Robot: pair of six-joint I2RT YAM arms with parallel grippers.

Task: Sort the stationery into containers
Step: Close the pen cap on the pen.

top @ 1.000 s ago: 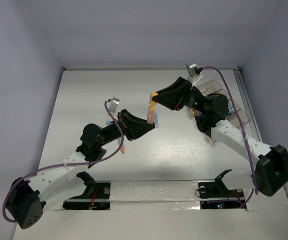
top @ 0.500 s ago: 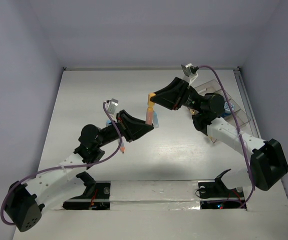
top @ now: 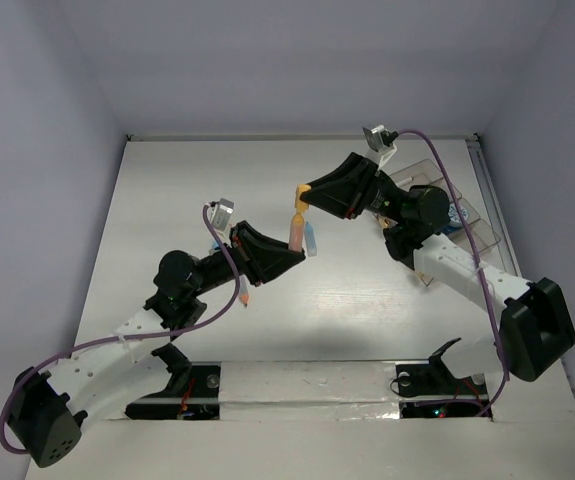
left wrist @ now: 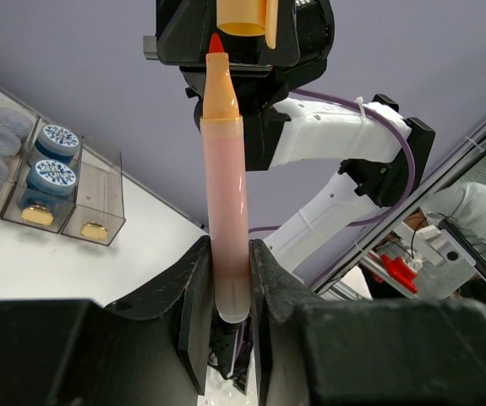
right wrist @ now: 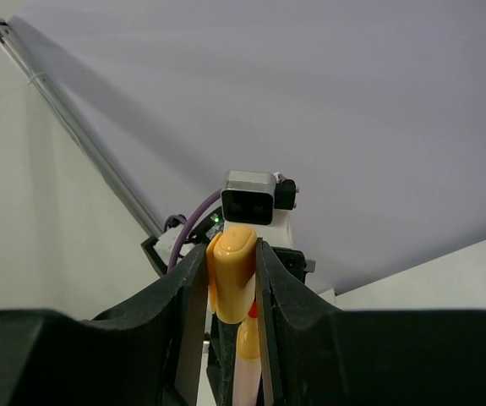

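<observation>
Uncapped orange marker (left wrist: 227, 211) held upright mid-air, with its cap (right wrist: 231, 269) at the tip.
Left gripper (left wrist: 228, 292) pinches the marker near its butt end. The red nib meets the cap, which is clamped in the right gripper (right wrist: 230, 254); can't tell whether they touch. Left wrist view crops the cap's top. From above, the right arm covers most of the tray (top: 470, 212) far right. Only the left wrist view shows blue-lidded jars (left wrist: 57, 139) in its compartments.

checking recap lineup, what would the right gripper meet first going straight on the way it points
Probably nothing near: the right gripper, shut on the orange cap, points sideways and upward, over the left arm; depth unclear.
</observation>
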